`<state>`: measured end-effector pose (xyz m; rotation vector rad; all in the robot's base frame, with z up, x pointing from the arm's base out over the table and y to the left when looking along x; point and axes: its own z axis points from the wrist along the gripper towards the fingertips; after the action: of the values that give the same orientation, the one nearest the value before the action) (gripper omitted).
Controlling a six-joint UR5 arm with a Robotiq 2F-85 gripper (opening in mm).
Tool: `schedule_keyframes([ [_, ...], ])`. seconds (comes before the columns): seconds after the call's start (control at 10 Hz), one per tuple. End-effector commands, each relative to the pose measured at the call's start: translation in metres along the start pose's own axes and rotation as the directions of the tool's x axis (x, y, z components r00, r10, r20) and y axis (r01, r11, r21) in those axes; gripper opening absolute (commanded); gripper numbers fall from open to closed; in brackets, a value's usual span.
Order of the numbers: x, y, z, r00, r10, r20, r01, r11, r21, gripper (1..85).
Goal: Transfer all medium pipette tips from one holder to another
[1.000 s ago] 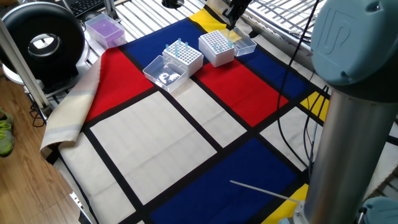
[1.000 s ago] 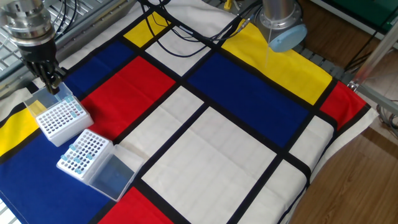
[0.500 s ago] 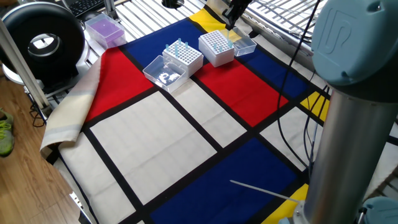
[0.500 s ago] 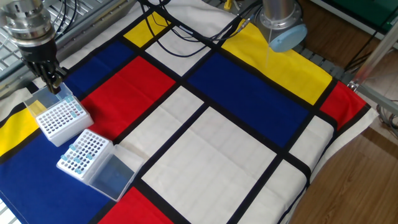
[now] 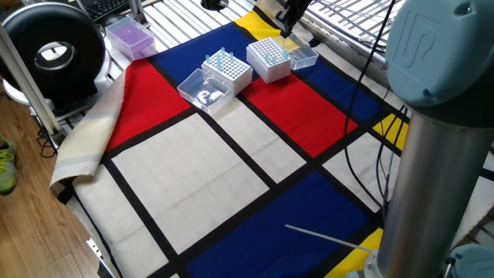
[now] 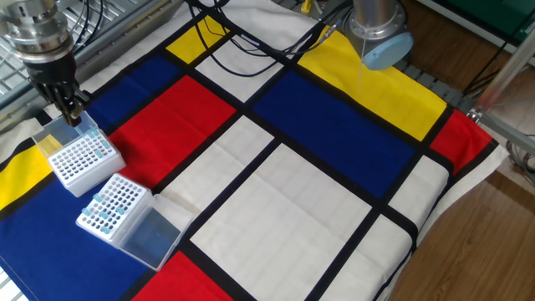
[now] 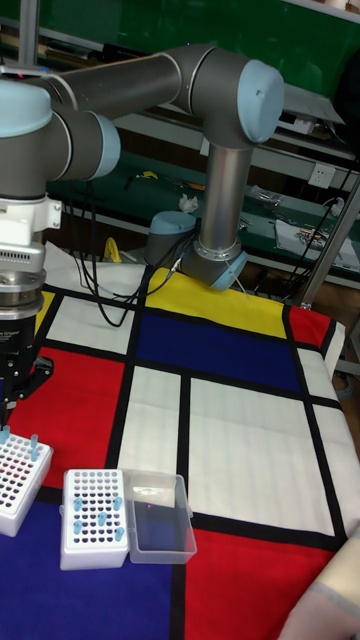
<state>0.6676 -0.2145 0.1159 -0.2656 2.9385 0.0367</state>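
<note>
A: Where is there room to pass?

B: The cloth-covered surface [image 6: 318,192] lies open across its middle.

A: Obstacles?

B: Two tip racks [image 6: 81,160] [image 6: 113,206], cables [image 6: 251,38], arm base [image 6: 380,38].

You see a matt cloth [image 6: 276,176] on the table – the tip holders [image 6: 113,205] are white plastic, their lids [image 6: 155,237] clear and glossy.

the arm reaches out from its base, wrist pointing straight down, gripper [image 6: 70,111] hanging low with its fingers drawn close together; exact closure unclear.
</note>
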Motion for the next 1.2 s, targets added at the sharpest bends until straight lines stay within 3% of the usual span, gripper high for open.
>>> schedule_keyframes([
  [0.0, -0.0046, -0.0005, 0.002, 1.0, 0.001, 0.012, -0.001, 1.0, -0.005, 1.7],
  [1.1, -0.0067, 0.0006, 0.0018, 1.0, 0.006, 0.011, -0.006, 1.0, -0.007, 1.7],
])
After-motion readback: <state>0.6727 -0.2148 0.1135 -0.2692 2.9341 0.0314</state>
